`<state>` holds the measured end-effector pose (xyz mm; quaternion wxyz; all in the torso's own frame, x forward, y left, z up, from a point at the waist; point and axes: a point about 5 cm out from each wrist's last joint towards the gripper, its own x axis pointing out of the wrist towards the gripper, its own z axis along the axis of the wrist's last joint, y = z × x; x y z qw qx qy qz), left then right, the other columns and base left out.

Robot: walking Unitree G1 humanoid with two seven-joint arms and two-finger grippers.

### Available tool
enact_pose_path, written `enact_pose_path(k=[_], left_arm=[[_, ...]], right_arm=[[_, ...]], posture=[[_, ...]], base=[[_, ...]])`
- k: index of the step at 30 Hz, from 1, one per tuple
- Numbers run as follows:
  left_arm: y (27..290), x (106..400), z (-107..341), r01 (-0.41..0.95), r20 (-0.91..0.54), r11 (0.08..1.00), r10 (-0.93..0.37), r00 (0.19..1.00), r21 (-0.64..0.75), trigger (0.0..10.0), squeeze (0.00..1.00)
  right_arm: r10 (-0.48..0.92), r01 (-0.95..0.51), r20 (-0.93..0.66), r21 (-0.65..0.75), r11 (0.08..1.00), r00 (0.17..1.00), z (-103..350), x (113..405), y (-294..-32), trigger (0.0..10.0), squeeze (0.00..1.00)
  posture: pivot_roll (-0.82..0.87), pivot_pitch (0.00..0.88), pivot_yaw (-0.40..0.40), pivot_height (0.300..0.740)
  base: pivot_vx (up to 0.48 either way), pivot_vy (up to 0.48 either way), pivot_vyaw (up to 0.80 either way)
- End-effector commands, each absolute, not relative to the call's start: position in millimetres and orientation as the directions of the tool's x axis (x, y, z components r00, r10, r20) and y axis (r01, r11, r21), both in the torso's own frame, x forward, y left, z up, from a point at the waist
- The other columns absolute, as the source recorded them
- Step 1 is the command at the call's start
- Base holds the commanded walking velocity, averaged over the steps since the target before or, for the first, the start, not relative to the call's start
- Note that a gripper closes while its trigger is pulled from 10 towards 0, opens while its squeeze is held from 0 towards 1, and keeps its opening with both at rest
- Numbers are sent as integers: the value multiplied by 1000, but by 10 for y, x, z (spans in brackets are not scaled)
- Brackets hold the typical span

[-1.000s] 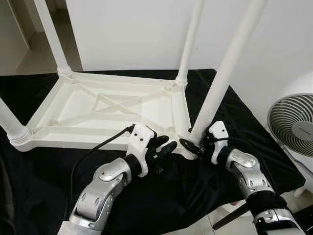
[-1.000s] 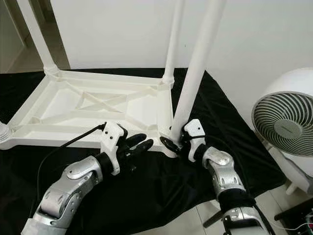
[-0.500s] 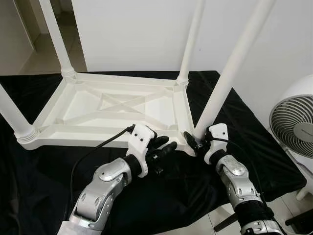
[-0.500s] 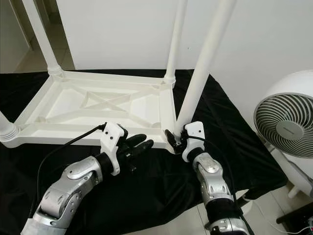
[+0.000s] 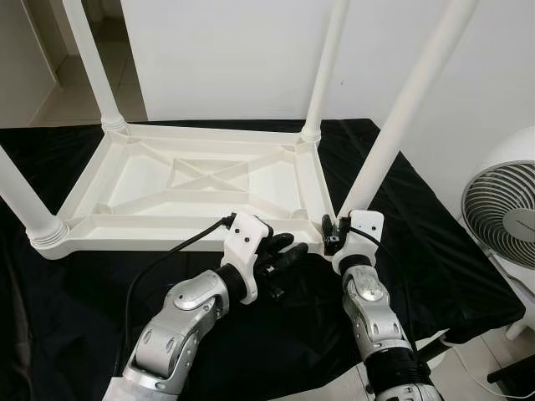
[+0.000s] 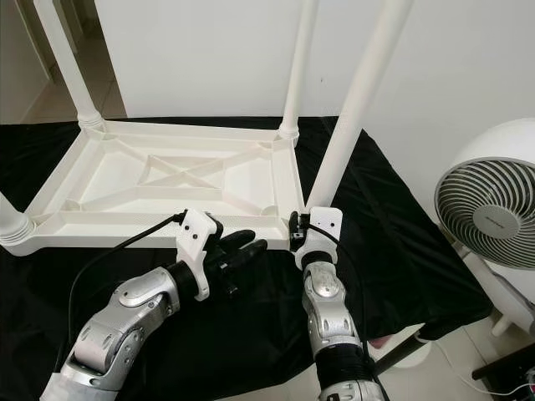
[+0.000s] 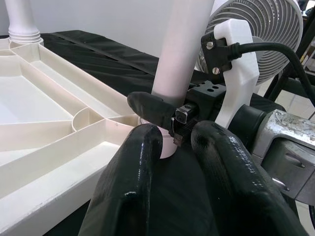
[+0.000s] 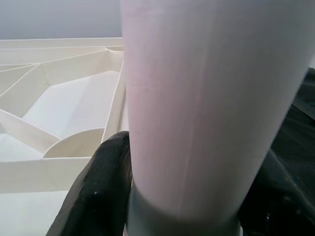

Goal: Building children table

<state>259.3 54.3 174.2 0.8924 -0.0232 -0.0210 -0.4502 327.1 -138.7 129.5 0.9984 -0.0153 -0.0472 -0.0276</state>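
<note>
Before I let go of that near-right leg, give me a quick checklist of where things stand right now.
1. Right gripper clamped around base of near-right leg: ok, fingers on both sides in the right wrist view.
2. Leg fully seated in the corner socket of the upturned tabletop: cannot tell, the joint is hidden by the gripper.
3. Leg upright: ok, it looks as upright as the back legs.
4. Left gripper free: ok, open, beside the front rim, holding nothing.
5. Fan clear of the leg: ok, it stands apart.
</note>
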Motion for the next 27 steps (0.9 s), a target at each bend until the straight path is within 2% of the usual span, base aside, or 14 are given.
enact_pose_path(k=[1, 3, 4, 11, 14, 15, 16, 21, 25, 27], left_arm=[[567, 2585, 1711, 786, 42, 617, -785, 618, -29, 10000, 0], [569, 2585, 1710, 785, 42, 619, -784, 620, -29, 10000, 0], [566, 2582, 1709, 784, 43, 620, -783, 621, -30, 10000, 0], [561, 2572, 1710, 781, 46, 623, -780, 624, -33, 10000, 0], [567, 2579, 1722, 779, 52, 627, -777, 627, -29, 10000, 0], [568, 2580, 1727, 778, 54, 628, -776, 629, -27, 10000, 0], [571, 2582, 1736, 775, 60, 631, -773, 632, -31, 10000, 0], [579, 2583, 1747, 771, 68, 636, -769, 636, -35, 10000, 0], [630, 2535, 1756, 772, 71, 634, -769, 635, -42, 10000, 0], [638, 2517, 1752, 776, 65, 630, -773, 631, -42, 10000, 0]], right_arm=[[-98, 101, 74, -46, 994, 992, 1273, 3271, -1475, 10000, 0], [-104, 107, 75, -43, 993, 992, 1273, 3272, -1485, 10000, 0], [-118, 121, 82, -31, 992, 990, 1285, 3272, -1496, 10000, 1000], [-114, 117, 176, -4, 993, 978, 1440, 3242, -1508, 10000, 1000], [-92, 109, 188, -82, 991, 978, 1455, 3199, -1537, 10000, 1000], [-99, 119, 197, -92, 989, 975, 1467, 3177, -1559, 10000, 706], [-98, 119, 208, -89, 989, 973, 1482, 3136, -1580, 10000, 0], [-93, 112, 227, -69, 991, 969, 1501, 3060, -1604, 10000, 0], [-90, 115, 239, -90, 989, 967, 1460, 2752, -1681, 10000, 0], [-97, 124, 228, -105, 987, 969, 1439, 2697, -1700, 10000, 0]], posture=[[23, 66, -33, 740], [23, 66, -33, 740], [24, 65, -34, 740], [24, 62, -36, 740], [24, 59, -35, 740], [24, 59, -35, 740], [22, 56, -33, 740], [22, 55, -32, 740], [14, 66, -28, 740], [14, 66, -28, 740]], base=[[0, 0, 0], [0, 0, 0], [0, 0, 0], [0, 0, 0], [0, 0, 0], [0, 0, 0], [0, 0, 0], [0, 0, 0], [0, 0, 0], [0, 0, 0]])
